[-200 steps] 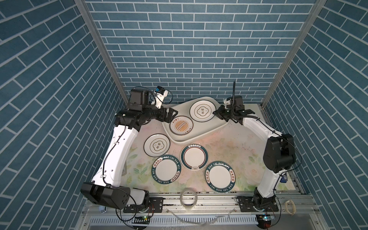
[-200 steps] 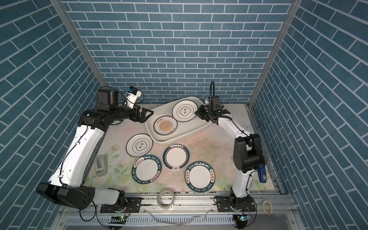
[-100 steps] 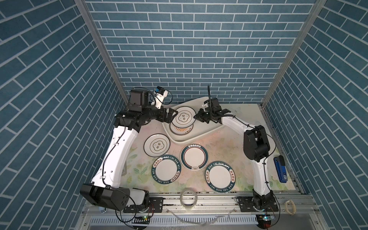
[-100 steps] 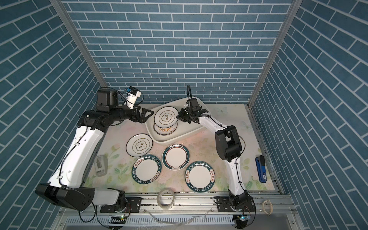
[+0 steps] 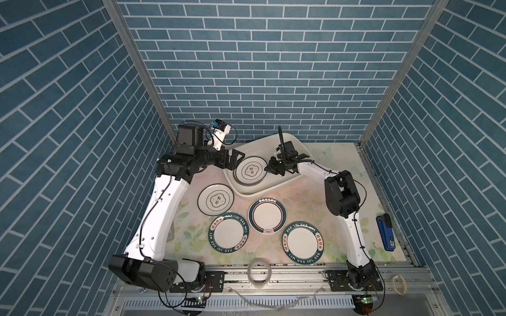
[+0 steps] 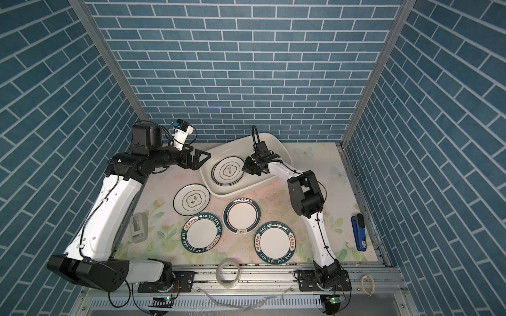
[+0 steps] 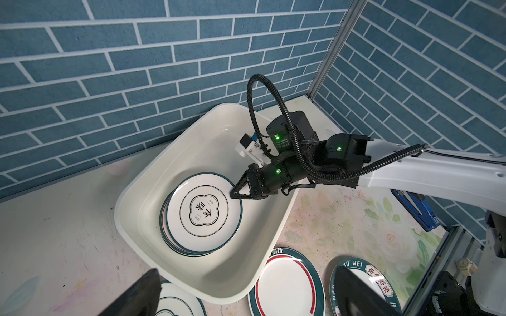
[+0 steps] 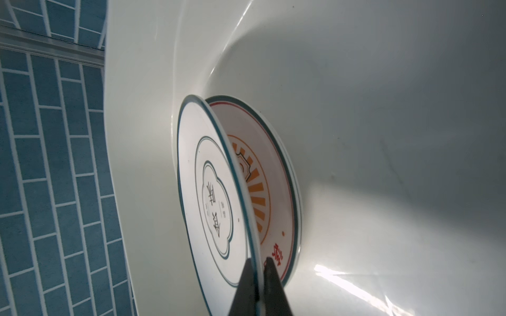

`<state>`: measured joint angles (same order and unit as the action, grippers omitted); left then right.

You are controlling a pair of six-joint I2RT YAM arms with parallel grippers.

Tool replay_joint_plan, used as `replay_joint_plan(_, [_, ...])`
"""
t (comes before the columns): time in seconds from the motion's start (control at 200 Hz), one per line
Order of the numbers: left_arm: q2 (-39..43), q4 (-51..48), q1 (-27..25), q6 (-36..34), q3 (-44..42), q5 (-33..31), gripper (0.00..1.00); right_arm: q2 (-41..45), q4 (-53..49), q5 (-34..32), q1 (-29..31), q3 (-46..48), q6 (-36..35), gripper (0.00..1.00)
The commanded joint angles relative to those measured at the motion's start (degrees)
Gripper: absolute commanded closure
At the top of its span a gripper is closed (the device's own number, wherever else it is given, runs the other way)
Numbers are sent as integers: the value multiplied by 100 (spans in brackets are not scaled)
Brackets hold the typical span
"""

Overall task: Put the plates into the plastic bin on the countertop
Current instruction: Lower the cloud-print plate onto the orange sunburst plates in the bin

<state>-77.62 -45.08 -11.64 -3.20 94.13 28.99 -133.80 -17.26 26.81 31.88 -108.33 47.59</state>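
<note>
Now, flower plate [image 5: 250,171]: tilted on sunburst plate [image 8: 273,175], gripped rim raised.
Your right gripper [image 8: 258,261]: clenched on it.
Your left gripper [image 5: 235,160]: spread.
Change: came from bin's [image 7: 153,175] far end.

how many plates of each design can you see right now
flower emblem plates: 2
green lettered plates: 2
red ring plate: 1
orange sunburst plate: 1 showing, any more beneath are hidden
total: 6 plates seen
</note>
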Motion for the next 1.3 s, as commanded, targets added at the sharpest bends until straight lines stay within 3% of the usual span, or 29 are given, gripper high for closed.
replay_joint_plan(0.0, [103, 89, 7, 19, -52, 98, 0, -59, 4, 52, 7, -320, -151, 100])
replay_joint_plan(0.605, [95, 78, 9, -5, -44, 142, 0, -336, -164, 124, 18, -558, -169, 96])
replay_joint_plan(1.04, [78, 78, 4, 1, -32, 195, 0, -230, -441, -8, 20, -517, -364, 75])
replay_joint_plan(1.295, [99, 83, 4, 14, -55, 212, 0, -134, -645, -134, 18, -467, -503, 70])
